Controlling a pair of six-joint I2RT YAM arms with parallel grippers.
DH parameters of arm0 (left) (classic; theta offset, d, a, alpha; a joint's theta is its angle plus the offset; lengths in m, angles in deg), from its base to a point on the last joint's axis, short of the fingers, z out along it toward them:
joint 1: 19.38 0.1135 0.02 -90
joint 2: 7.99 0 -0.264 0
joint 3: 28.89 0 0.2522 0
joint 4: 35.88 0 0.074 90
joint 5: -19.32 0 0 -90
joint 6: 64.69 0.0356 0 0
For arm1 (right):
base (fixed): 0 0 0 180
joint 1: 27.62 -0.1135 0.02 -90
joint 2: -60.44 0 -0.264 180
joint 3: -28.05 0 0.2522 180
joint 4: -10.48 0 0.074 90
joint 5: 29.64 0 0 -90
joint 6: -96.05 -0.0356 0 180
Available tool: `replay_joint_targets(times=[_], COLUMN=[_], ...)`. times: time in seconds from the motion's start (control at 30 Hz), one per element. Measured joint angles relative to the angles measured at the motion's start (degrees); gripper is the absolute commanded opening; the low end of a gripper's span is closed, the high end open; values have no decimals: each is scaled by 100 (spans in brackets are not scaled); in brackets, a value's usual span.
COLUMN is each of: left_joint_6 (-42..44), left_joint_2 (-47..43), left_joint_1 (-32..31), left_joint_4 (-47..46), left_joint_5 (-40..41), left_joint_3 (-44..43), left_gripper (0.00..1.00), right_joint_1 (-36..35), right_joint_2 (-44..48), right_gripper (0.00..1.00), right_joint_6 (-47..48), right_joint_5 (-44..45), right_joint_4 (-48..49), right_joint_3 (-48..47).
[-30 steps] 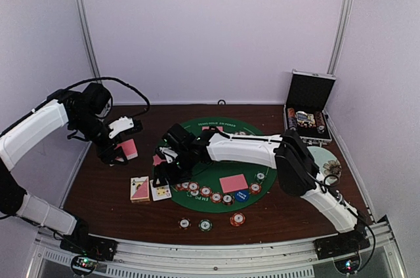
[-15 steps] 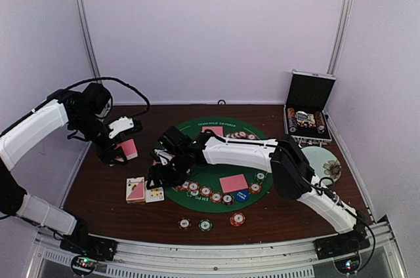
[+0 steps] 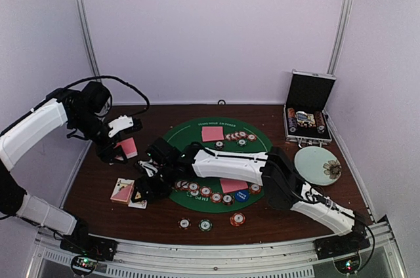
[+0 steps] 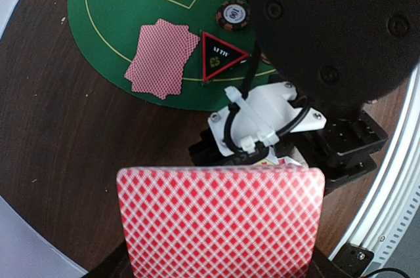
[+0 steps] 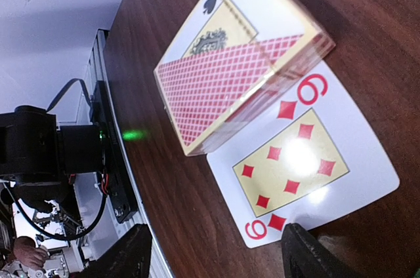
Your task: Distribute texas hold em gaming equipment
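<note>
The left gripper (image 3: 121, 153) is clamped on a deck of red-backed cards (image 4: 220, 219), held above the table. The right gripper (image 5: 213, 238) stands wide open and empty at a six of diamonds (image 5: 289, 163), just beside the card box (image 5: 243, 48).

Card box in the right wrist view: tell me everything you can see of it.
The card box is a flat, closed pack with a glossy sheen, as if wrapped in clear film. Its upper face pairs an ace of spades design with a red lattice panel, and a thin pale side edge shows below. It lies flat on the dark brown table. Its near edge meets or slightly overlaps a face-up six of diamonds. The right gripper is open and not touching the box.
</note>
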Motion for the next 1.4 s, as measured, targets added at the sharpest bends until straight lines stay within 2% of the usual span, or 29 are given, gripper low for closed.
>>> replay_joint_targets(times=[0.17, 0.4, 0.6, 0.73, 0.97, 1.4], left_joint_6=[2, 4, -2, -31, -111, -201], left_joint_2=[0, 4, 98, 164, 221, 319], left_joint_1=[0, 0, -13, -138, -358, -595], left_joint_4=[11, 33, 31, 17, -33, -136], left_joint_5=[0, -24, -151, -170, -184, -197], left_joint_3=[-127, -138, -138, -138, -138, -138], left_gripper=[0, 0, 0, 0, 0, 0], right_joint_1=[-15, 457, 981, 938, 815, 793], right_joint_2=[85, 1773, 2874, 2942, 2756, 2227], right_gripper=[81, 86, 87, 88, 88, 84], right_joint_6=[61, -450, -1187, -1856, -2726, -3292], right_joint_5=[-59, -42, -109, -280, -516, -699], right_joint_4=[109, 1486, 2933, 3965, 4975, 5274], right_joint_3=[155, 2924, 4057, 4175, 4179, 3821])
